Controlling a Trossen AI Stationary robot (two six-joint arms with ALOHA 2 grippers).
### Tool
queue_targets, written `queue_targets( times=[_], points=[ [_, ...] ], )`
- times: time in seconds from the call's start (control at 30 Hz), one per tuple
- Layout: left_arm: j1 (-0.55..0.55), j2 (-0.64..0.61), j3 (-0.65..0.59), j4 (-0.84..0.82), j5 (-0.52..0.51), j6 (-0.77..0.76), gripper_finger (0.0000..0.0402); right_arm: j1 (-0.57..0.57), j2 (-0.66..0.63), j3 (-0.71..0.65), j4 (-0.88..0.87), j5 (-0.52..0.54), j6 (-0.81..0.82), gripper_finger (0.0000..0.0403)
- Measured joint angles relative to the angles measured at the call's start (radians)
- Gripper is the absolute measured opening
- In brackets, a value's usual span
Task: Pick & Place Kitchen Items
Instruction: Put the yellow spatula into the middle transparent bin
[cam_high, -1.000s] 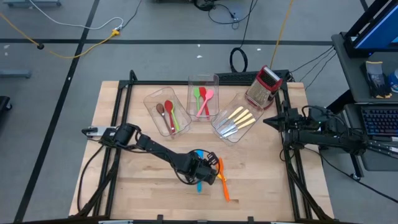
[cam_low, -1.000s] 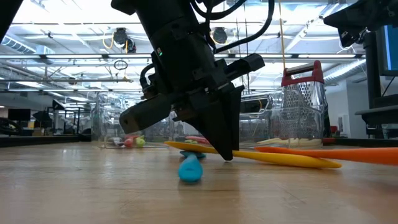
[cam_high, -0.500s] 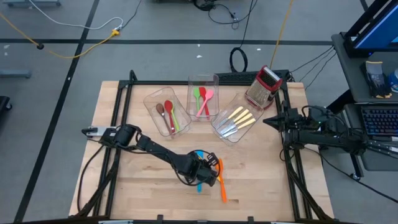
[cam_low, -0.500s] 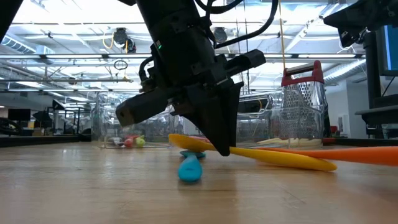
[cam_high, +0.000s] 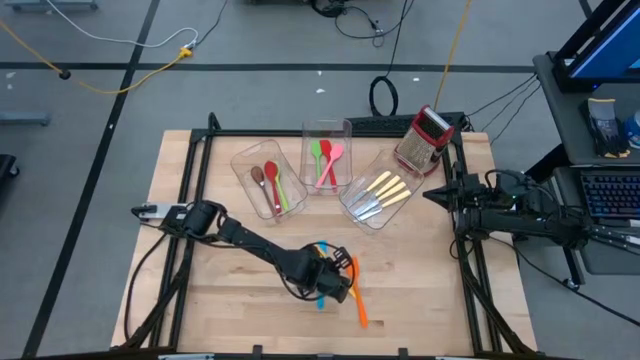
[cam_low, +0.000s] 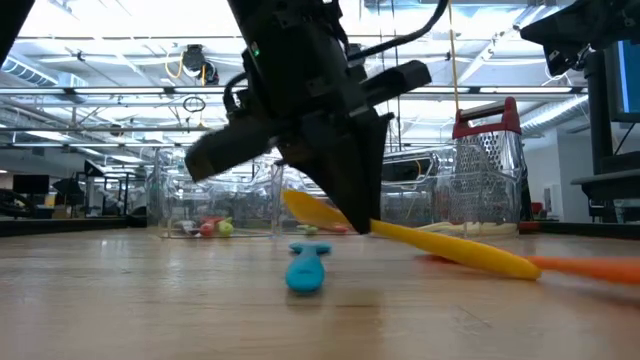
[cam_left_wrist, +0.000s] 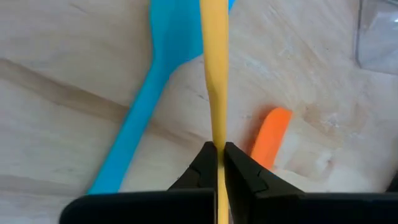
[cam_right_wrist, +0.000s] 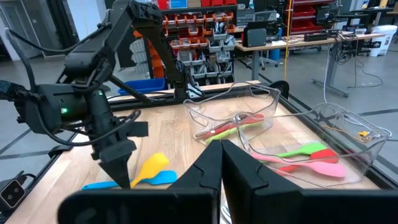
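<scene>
My left gripper (cam_high: 335, 284) stands over the table's near middle, shut on a yellow spatula (cam_low: 420, 242). It also shows in the left wrist view (cam_left_wrist: 219, 155). A blue spatula (cam_low: 307, 268) lies flat on the wood under it and also shows in the left wrist view (cam_left_wrist: 140, 118). An orange spatula (cam_high: 358, 298) lies just to the right. My right gripper (cam_high: 430, 193) waits shut at the table's right edge. The other utensils lie in three clear bins at the back. My left gripper pinches the yellow spatula's slim handle (cam_left_wrist: 216, 134) between its two fingers. The fingers come from above, pointing down, and lie across it. The spatula is tilted: one end (cam_low: 300, 205) is raised, and the other end (cam_low: 525, 266) is down by the table near the orange spatula.
Left bin (cam_high: 262, 180) holds brown, red and green spoons. Middle bin (cam_high: 327, 155) holds green, red and pink utensils. Right bin (cam_high: 380, 190) holds cream-handled cutlery. A red-and-silver grater (cam_high: 425, 140) stands at the back right. Bare wood lies at the near left.
My left gripper has gone up a little with the yellow spatula. The spatula lay almost flat across the other two. Now its far end is lifted and tilted up, while its near end stays low by the table. The blue spatula has stayed where it was.
</scene>
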Motion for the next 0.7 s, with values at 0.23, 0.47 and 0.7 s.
queue_targets(
  times=[0.23,0.47,0.7],
  points=[
    [-0.003,-0.001,0.039,-0.069,-0.001,0.004,0.0004,0.0,0.0,0.0,0.0,0.0,-0.003,0.0],
    [-0.006,-0.001,0.039,-0.066,-0.015,0.003,0.0004,0.0,0.0,0.0,0.0,0.0,-0.001,0.0],
    [-0.007,-0.027,0.039,-0.068,-0.051,0.016,0.0003,0.0,0.0,0.0,0.0,0.0,0.0,0.0]
  ],
)
